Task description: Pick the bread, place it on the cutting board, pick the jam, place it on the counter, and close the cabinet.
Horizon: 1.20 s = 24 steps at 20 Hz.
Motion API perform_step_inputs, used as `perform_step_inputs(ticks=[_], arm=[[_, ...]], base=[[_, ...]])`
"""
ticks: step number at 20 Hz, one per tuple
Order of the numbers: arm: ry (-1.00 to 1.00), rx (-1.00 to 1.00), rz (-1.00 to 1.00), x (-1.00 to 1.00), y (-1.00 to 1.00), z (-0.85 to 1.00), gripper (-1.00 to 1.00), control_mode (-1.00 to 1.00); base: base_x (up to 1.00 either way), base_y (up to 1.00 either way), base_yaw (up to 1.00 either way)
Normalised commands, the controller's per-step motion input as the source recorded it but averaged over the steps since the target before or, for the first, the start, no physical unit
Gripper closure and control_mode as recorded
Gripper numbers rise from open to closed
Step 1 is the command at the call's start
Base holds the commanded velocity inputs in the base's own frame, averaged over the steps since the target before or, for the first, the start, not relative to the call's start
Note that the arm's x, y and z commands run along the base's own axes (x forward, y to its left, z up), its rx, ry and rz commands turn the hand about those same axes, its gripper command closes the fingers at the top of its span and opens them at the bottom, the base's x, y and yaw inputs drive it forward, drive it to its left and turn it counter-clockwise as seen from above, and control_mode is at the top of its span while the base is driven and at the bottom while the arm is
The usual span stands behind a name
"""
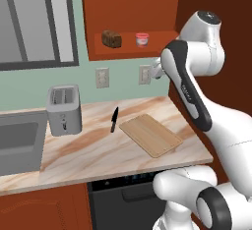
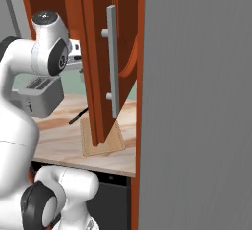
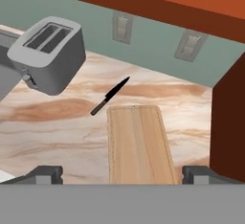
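Observation:
The dark brown bread and the pink-red jam stand side by side on the shelf of the open cabinet. Its arched door with a long grey handle hangs swung out. The light cutting board lies bare on the marble counter. In the hand view my gripper is open and holds nothing. It hangs above the near end of the cutting board, at about the shelf's height.
A grey toaster stands at the counter's left, beside a sink. A black knife lies just left of the board. Two wall outlets sit on the green backsplash. A dark brown panel closes off the right.

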Motion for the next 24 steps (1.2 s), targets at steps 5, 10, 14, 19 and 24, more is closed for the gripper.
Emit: perform_step_inputs(ticks=[5, 10, 14, 19, 24], arm=[[-0.04, 0.0, 0.0, 0.0, 0.21, 0.34, -1.0, -1.0], [-0.05, 0.0, 0.0, 0.08, 0.19, 0.3, -1.0, -1.0], [-0.08, 0.0, 0.0, 0.16, 0.13, 0.21, -1.0, -1.0], [-0.11, 0.0, 0.0, 0.14, 0.04, 0.16, -1.0, -1.0], [-0.11, 0.01, 0.0, 0.15, 0.01, 0.01, -1.0, -1.0]], base=[[0.0, 0.0, 0.0], [0.0, 0.0, 0.0], [0.0, 0.0, 0.0], [0.0, 0.0, 0.0], [0.0, 0.0, 0.0]])
